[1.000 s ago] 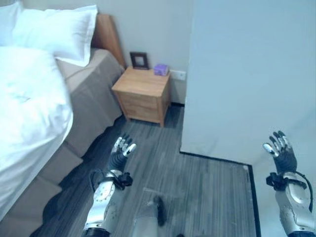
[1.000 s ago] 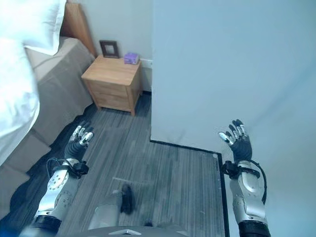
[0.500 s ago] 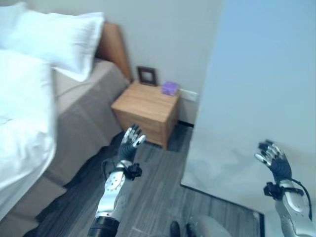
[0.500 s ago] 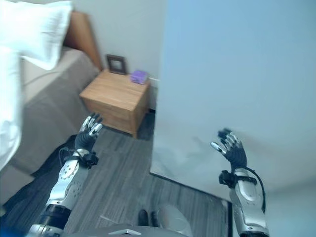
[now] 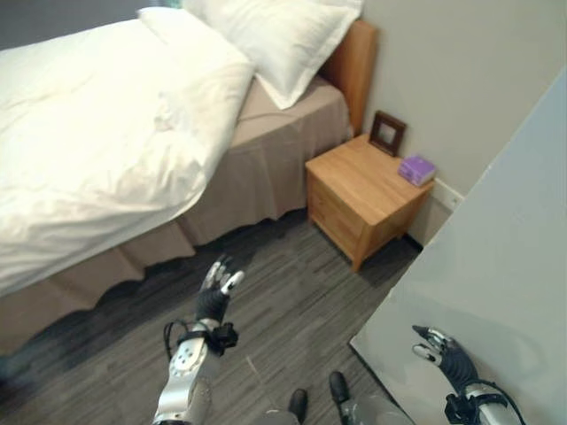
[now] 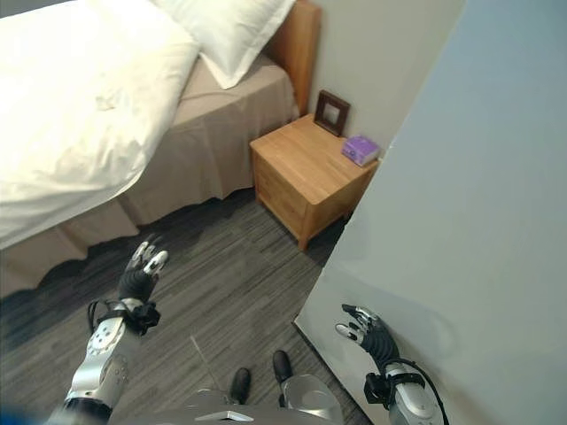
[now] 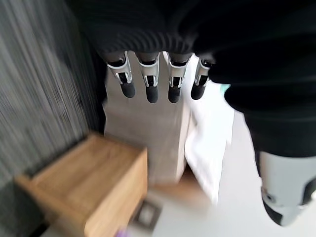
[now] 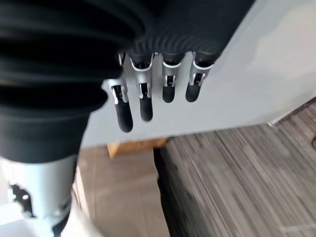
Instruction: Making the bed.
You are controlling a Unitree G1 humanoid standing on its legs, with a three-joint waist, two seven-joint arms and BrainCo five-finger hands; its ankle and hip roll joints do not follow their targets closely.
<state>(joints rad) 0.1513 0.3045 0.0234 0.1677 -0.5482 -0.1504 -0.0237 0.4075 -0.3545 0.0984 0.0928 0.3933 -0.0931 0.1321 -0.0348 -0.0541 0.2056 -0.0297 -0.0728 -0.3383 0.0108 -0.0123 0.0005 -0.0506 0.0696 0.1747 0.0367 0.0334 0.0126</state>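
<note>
Left hand [image 5: 211, 305] raised over floor [image 5: 292, 292] short of bed [image 5: 266, 168], fingers straight, relaxed, holding nothing. Right hand [image 6: 372, 338] raised against pale wall [image 6: 461, 230], well away from bed, fingers loosely spread, empty. Bed: white duvet [image 5: 97, 133] rumpled across mattress, pillow [image 5: 283, 35] at headboard. Nightstand [image 5: 363, 195] just beside bed head; frame [image 5: 387, 133] and purple box [image 5: 415, 169] on top.

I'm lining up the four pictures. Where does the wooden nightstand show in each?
Left eye view: nightstand right of centre, beside the bed.
Right eye view: nightstand near centre.
Left wrist view: nightstand past the left hand.
Right wrist view: a wooden sliver, possibly it.
Shared landmark: the bed.
</note>
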